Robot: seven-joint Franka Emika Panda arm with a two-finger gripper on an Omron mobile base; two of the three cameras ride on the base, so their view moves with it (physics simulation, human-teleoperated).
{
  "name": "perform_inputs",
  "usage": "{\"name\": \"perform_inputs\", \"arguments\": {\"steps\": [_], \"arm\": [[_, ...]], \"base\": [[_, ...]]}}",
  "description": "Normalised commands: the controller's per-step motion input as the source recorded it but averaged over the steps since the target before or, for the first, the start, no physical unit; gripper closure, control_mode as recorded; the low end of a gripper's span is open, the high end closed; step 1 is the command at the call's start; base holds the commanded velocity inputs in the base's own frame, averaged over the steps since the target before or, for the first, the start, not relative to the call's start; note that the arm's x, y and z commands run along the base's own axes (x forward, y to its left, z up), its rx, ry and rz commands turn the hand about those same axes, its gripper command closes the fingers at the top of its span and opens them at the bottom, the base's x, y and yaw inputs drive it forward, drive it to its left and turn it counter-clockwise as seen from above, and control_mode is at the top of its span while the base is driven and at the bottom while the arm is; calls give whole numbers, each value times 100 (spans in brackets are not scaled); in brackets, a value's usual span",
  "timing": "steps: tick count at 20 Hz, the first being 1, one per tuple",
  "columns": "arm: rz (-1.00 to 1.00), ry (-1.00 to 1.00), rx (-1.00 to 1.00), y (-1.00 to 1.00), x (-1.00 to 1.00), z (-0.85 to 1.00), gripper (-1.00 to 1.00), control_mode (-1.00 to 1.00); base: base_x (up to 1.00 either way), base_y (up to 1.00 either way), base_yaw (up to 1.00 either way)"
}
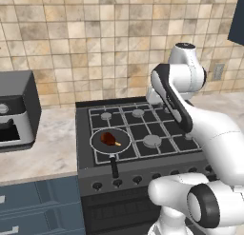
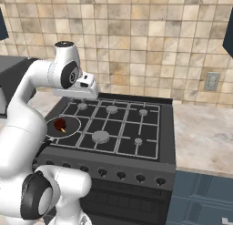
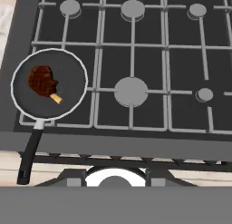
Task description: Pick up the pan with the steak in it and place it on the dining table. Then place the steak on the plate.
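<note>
- At the front-left corner of the stove [image 1: 143,134], in the left base view, we saw the pan [image 1: 111,141] sitting on the grate with the steak [image 1: 109,138] inside it, its handle [image 1: 114,166] pointing straight out over the front edge toward the knobs. The arm rose above the hob's right side, its hand hidden behind its own links.
- In the right base view we found the same pan [image 2: 63,127] at the stove's near left corner, partly behind the arm, with the hand high above the back-left burners.
- In the hand view the pan [image 3: 49,84] lay left of centre and well apart from the fingers, the steak [image 3: 41,80] left of its middle, the handle [image 3: 29,156] running toward the stove's front edge. We judged the hand must shift left and descend. The fingertips were not plain enough; we could not tell how far apart they stood.
</note>
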Motion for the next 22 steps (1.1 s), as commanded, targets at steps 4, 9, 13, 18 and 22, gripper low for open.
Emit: {"name": "perform_inputs", "arguments": {"steps": [4,9,13,18,22], "arm": [[0,0,0,0,-7,0,-100,-100],[4,-2,0,14,-45,-6,-100,-100],[4,0,0,23,-53,-12,-100,-100],[3,0,0,27,-43,-17,-100,-100],[3,-1,0,32,-26,-19,-100,-100]], "base": [[0,0,0],[0,0,0],[0,0,0],[0,0,0],[0,0,0]]}}
